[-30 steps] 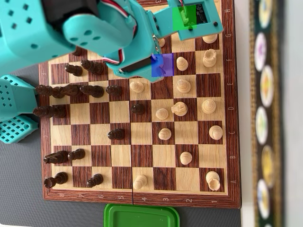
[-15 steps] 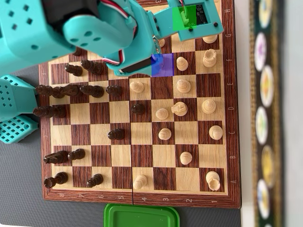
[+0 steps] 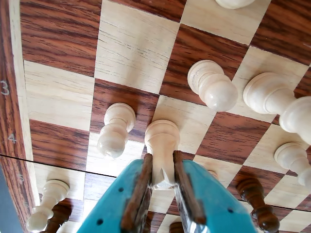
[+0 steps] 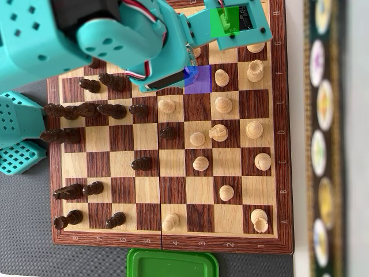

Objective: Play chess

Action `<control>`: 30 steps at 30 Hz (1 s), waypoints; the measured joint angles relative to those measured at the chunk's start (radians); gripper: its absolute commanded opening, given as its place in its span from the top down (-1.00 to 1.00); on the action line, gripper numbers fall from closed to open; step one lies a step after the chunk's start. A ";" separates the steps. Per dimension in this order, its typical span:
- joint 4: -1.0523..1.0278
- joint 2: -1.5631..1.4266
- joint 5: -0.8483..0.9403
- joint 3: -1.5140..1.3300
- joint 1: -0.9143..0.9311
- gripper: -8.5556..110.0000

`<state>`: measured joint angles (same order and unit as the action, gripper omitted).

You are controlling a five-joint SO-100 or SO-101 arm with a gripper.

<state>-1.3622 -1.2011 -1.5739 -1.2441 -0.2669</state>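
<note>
Your turquoise plastic claw is pinched on a pale wooden chess knight, its two brown-padded fingers clamped on either side of the piece's upper part, as the wrist view shows from the bottom edge. The knight's round base faces the wooden chessboard of dark and light squares, over the meeting point of a dark and a light square; whether the base touches the board or hangs just above it cannot be told. In the overhead view the knight is hidden under the turquoise robot arm, near the top edge of the board, beside a blue-tinted square and below a green-tinted square. To do this step well, keep the pinch firm and even so the smooth piece does not twist, move it straight up before travelling sideways, and watch the neighbouring pale pawn, which stands just beside your held piece on the left in the wrist view. A second pale piece stands near on the right, so give that side room too. Set the knight down centred in one square, upright, before you let go. Compared with the overhead pictures from a moment ago, the arm has crept only slightly; the other pieces, and the green plastic lid on the grey tabletop, sit unchanged.
</note>
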 measured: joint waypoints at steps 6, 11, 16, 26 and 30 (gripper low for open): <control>0.000 -0.002 0.000 0.000 0.008 0.74; 0.000 -0.049 0.003 -0.002 0.028 0.74; 0.000 -0.087 0.003 -0.002 0.040 0.73; 0.000 -0.210 0.003 -0.109 0.040 0.73; 0.000 -0.273 0.000 -0.150 0.040 0.73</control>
<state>-1.3622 -1.4742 -1.5739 -1.3944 -0.2270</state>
